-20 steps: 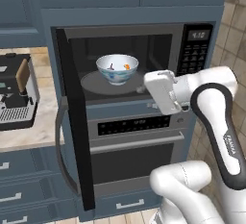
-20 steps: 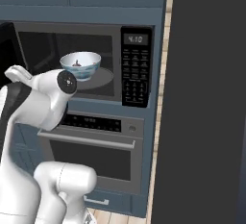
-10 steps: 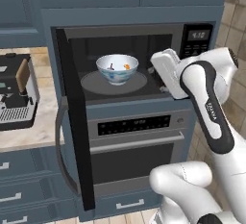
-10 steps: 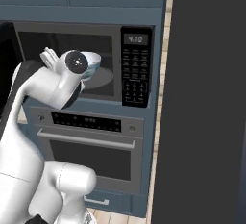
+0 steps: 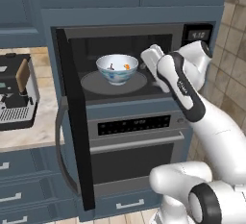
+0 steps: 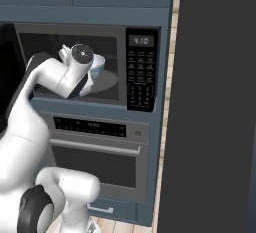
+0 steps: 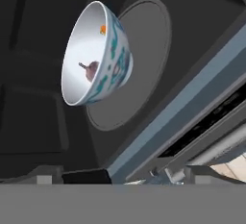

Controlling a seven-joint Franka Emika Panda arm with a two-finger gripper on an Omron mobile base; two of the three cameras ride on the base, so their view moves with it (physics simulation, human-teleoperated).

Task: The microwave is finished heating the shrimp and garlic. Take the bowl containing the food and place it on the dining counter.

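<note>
Gripper (image 5: 150, 58), left base view: we see the hand at the microwave (image 5: 129, 69) mouth, just right of the bowl (image 5: 117, 68), not touching it; jaws spread wide, nothing betw. them. In the hand view the two pale grey fingertips (image 7: 84, 176) sit along the bottom edge, w/ the bowl (image 7: 96, 55) ahead and apart from them. Bowl: white inside, blue pattern outside, upright on the round grey turntable (image 5: 96, 82) in the cavity. Inside it we note an orange shrimp (image 5: 127, 66) toward the right and a brownish garlic (image 5: 111, 66) bulb nearer the middle; hand view shows both too, shrimp (image 7: 103, 29) near the rim, garlic (image 7: 91, 69) lower in the bowl. Microwave door (image 5: 72, 122) stands swung open to the left. Right base view: the arm's wrist hides most of the bowl (image 6: 97, 65); keypad (image 6: 140, 72) w/ lit display lies right of the cavity. Below the microwave, an oven (image 5: 134, 146) w/ silver bar handle. At left, a coffee machine (image 5: 17, 91) on the wall counter (image 5: 29, 134).
</note>
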